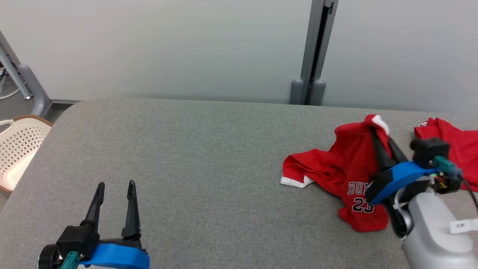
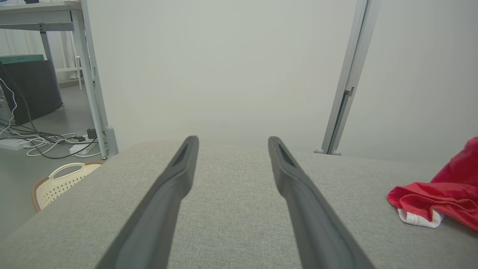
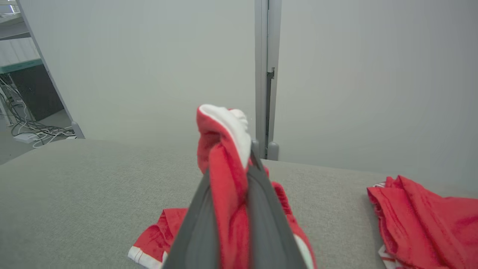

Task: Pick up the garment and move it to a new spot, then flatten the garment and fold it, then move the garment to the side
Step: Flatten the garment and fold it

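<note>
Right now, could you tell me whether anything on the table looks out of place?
The red basketball jersey lies crumpled, one fold pinched in the right gripper, and a second red garment sits bunched at the table's right edge.

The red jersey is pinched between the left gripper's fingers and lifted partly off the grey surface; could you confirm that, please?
Not quite: the right gripper pinches the red jersey, as the right wrist view shows. It is indeed lifted partly off the grey surface. The left gripper stands open, empty.

Right pincer [image 1: 374, 130] pinching a raised fold of red jersey [image 1: 345, 164], left pincer [image 1: 115, 184] spread wide above grey table [image 1: 194, 149], second red garment [image 1: 453, 144] near
</note>
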